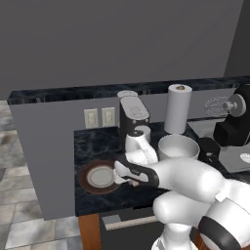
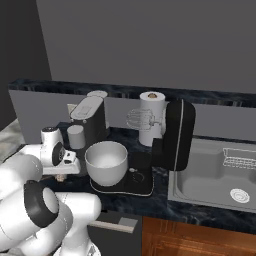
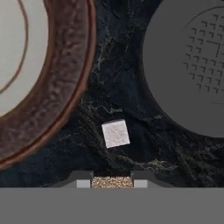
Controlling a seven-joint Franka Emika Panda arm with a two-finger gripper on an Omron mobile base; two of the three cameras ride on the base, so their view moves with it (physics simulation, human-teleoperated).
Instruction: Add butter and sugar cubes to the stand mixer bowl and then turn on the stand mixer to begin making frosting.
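Observation:
My gripper [image 3: 112,182] is shut on a tan sugar cube, held just above the dark counter between the plate and the stand mixer bowl [image 1: 178,146]. A white sugar cube [image 3: 116,134] lies on the counter right ahead of the fingertips. From the base views the gripper [image 1: 131,183] [image 2: 61,176] hangs low at the counter's front, left of the off-white bowl [image 2: 106,160]. The bowl stands on the flat base of the black stand mixer [image 2: 175,135] [image 1: 237,122], whose head is tilted up with the wire whisk [image 2: 137,120] raised. The butter is out of view.
A brown-rimmed white plate [image 1: 85,178] [image 3: 57,87] lies left of the gripper. A dark grey dimpled disc [image 3: 192,65] sits on the other side. Behind stand a coffee machine [image 1: 133,113] and a paper towel roll [image 1: 177,108]. A sink [image 2: 220,175] lies right.

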